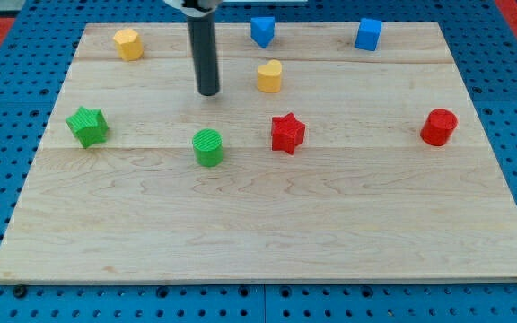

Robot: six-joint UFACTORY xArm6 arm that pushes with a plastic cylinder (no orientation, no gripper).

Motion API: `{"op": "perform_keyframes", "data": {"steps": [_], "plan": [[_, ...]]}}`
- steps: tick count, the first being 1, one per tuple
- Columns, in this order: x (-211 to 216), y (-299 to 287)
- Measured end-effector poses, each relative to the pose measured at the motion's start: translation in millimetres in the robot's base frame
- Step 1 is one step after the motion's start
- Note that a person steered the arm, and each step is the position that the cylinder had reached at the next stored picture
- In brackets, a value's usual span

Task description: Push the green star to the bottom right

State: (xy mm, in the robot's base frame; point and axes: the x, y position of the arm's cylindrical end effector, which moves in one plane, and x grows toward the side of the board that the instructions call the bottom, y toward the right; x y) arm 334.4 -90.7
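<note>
Landmark: the green star (88,125), sitting near the desk's (258,242) left edge, about mid-height in the view.

Left to right from there:
- yellow block (127,43) (shape unclear, roughly hexagonal): above the star and a bit to its right, near the top edge.
- the arm's tip (208,91): right of the star and slightly above it, well apart, touching nothing. No jaws on this rig, just the straight dark rod, so nothing is held.
- green cylinder (208,147): right of the star, slightly below its level, just under the tip.
- blue block (261,31) and yellow heart-like block (270,76): further right, both above the star's level.
- red star (287,133): right of the green star, roughly level with it.
- second blue block (368,34): far right of the star, top edge.
- red cylinder (438,127): far right, level with the star.

Handling, as a judgement: the star looks like a small, light, rigid plastic piece with a ribbed top; it should slide easily on the smooth wood and may spin if pushed off-centre on a point. Best contact is on its upper-left side, in a notch between points, driving down-right. A straight line toward the bottom right corner passes close to the green cylinder, so the path should dip below it. Push not yet started.
</note>
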Motion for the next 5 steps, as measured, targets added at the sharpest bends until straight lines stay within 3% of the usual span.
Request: {"op": "perform_keyframes", "data": {"steps": [3,5], "plan": [[-2,-107],[21,-153]]}}
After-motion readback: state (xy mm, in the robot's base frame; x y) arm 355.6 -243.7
